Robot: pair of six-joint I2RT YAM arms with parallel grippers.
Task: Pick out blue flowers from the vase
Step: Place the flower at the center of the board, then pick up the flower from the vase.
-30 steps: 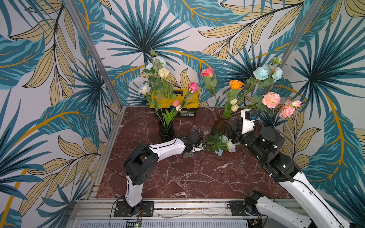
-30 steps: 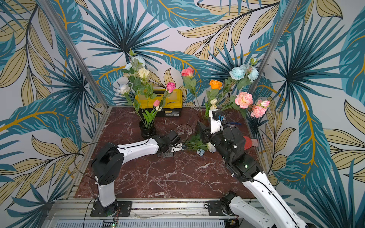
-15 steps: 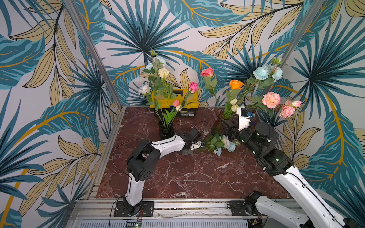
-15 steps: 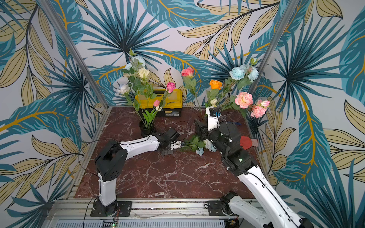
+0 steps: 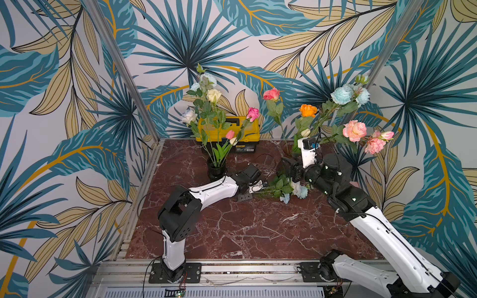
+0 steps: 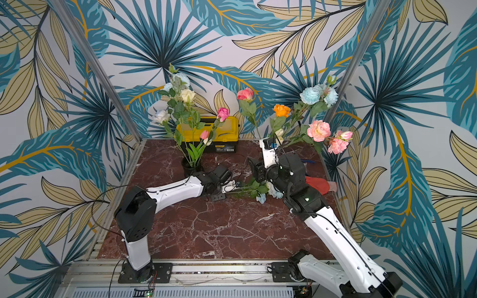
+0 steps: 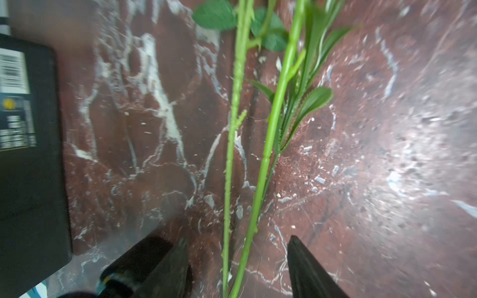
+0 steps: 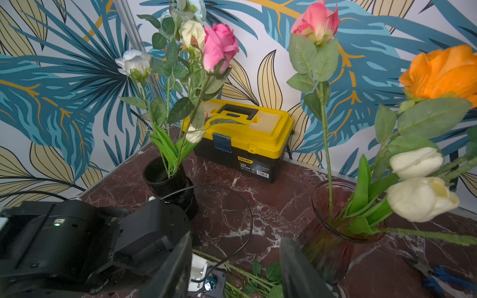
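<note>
Flat on the worktop (image 5: 232,232), a little right of its middle: blue flowers (image 5: 300,192), pale blooms toward the right edge, leaves mid-length, bare green stems (image 7: 271,134) toward the left edge.

Left pincer (image 7: 237,238) low over the bare stems, spread wide, one finger on either side of the two stems and touching neither in the wrist view; nothing pinched.

Right pincer (image 8: 237,236) spread as well, gap between the fingers empty, held above the worktop just beside the glass vase (image 8: 333,232) and over the leafy part of the lying flowers, fingers aimed toward the far edge.

Glass vase near the far right corner, upright, with a pink rose (image 8: 316,22), an orange rose (image 8: 444,72), white tulips (image 8: 418,198), peach-pink peonies (image 5: 355,130) leaning toward the right edge, and, highest of all, more blue blooms (image 5: 342,94) on long stems.

Black vase (image 8: 167,180) upright near the far edge, left of its middle, close to the toolbox (image 8: 247,134), with a cream rose (image 5: 213,96), pink roses (image 5: 253,113) and bluish-white blooms (image 5: 207,78) at the top and on the left side.

Toolbox yellow over black, shut, against the middle of the far edge.

Black cable (image 8: 249,203) looping over the worktop between the two vases. Blue-handled pliers (image 8: 441,278) flat on the worktop beside the glass vase, toward the right edge.
</note>
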